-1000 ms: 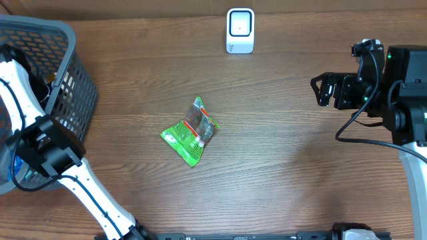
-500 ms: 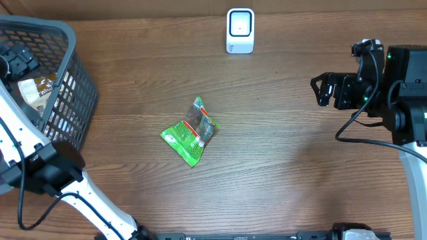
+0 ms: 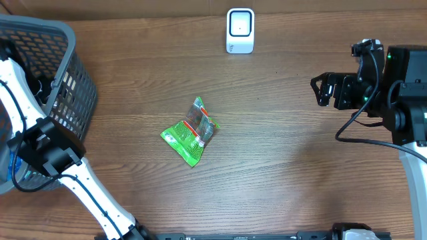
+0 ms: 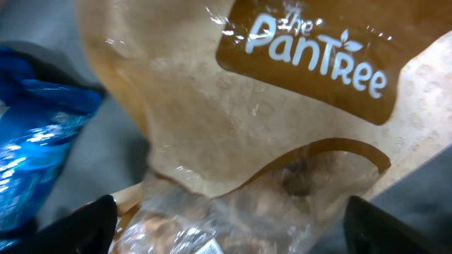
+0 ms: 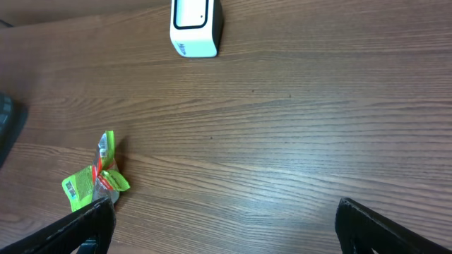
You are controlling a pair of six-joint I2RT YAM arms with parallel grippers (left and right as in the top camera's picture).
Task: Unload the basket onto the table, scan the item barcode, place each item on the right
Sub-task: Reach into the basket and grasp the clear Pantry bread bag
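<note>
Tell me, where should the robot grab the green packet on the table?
Probably from straight above, pinching across its scrunched middle. The green packet lies flat and slanted on the table, so coming from the side leaves nothing to get under, and the wrinkled middle looks easiest to squeeze.

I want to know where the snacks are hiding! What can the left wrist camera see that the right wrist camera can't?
Only left wrist: a brown PanTree packet and a blue packet, very close up. Only right wrist: the white scanner, the green packet and the wooden table. Both: no same item, just each camera's own claw, left claw and right claw, tips wide apart in the bottom corners.
</note>
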